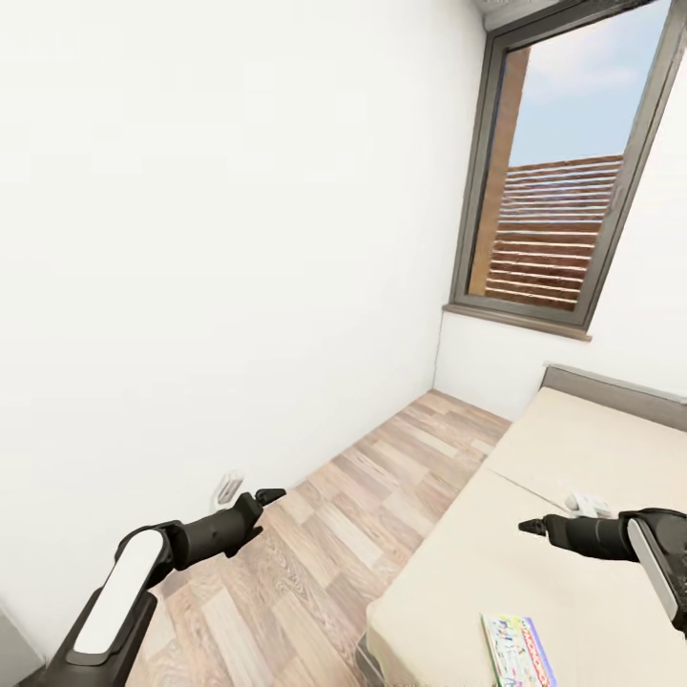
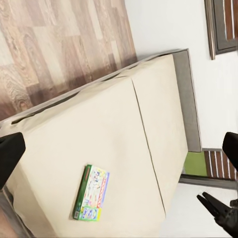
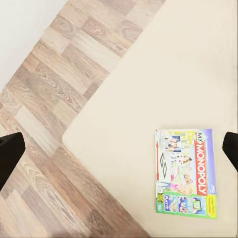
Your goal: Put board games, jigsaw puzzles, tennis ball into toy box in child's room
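Both my jaws hang open and empty, right gripper (image 1: 528,525) above the bed (image 1: 572,458) where a Monopoly board game (image 3: 187,172) lies flat.

Matt cloth bed (image 1: 572,477), wood-plank floor (image 1: 315,544)

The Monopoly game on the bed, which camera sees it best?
The right wrist view: the Monopoly game lies whole and readable there. The left wrist view shows it small and blurry; the head view cuts it off at the picture's bottom edge.
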{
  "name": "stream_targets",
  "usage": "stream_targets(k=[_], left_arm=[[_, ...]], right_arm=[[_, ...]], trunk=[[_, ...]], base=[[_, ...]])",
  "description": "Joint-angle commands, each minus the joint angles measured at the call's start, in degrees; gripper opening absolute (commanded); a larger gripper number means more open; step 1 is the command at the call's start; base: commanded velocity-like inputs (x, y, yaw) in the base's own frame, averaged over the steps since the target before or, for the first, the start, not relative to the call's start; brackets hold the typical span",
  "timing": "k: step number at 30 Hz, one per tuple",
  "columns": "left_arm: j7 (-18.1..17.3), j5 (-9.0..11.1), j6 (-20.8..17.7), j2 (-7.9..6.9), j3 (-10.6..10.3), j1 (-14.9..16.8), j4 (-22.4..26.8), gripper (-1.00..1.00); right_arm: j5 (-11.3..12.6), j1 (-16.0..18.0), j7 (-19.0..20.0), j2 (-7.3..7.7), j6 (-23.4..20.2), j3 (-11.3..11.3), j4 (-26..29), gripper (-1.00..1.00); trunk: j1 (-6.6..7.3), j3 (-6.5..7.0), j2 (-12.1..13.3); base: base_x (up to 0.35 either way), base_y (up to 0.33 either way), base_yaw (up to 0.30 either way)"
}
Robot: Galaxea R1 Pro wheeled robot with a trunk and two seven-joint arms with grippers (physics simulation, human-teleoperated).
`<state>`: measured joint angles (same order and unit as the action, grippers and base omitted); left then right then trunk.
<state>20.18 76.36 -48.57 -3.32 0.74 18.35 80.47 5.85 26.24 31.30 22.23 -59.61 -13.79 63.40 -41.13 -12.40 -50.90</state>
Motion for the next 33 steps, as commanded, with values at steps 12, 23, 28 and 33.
stream_targets(k=[12, 23, 28, 33], left_arm=[[0.6, 1.4, -0.3, -0.46, 0.4, 0.0, -0.2, 1.00], [0.6, 1.6, -0.3, -0.53, 0.5, 0.0, -0.3, 1.00], [0.6, 1.7, -0.3, -0.54, 0.5, 0.0, -0.3, 1.00], [0.6, 1.5, -0.3, -0.54, 0.5, 0.0, -0.3, 1.00]], right_arm=[[0.4, 3.5, -1.4, -0.26, -0.4, 0.0, -7.6, 1.00], [0.3, 4.3, -1.6, -0.23, -0.4, 0.1, -11.1, 1.00], [0.3, 4.4, -1.7, -0.27, -0.3, 0.3, -11.9, 1.00], [0.3, 4.4, -1.7, -0.31, -0.2, 0.4, -12.2, 1.00]], trunk=[[-2.65, -2.25, -4.9], [-5.07, -4.22, -9.3], [-6.17, -5.12, -11.3], [-7.26, -6.02, -13.3]], base=[[0.000, 0.000, -0.275], [0.000, 0.000, -0.280], [0.000, 0.000, -0.277], [0.000, 0.000, -0.180]])
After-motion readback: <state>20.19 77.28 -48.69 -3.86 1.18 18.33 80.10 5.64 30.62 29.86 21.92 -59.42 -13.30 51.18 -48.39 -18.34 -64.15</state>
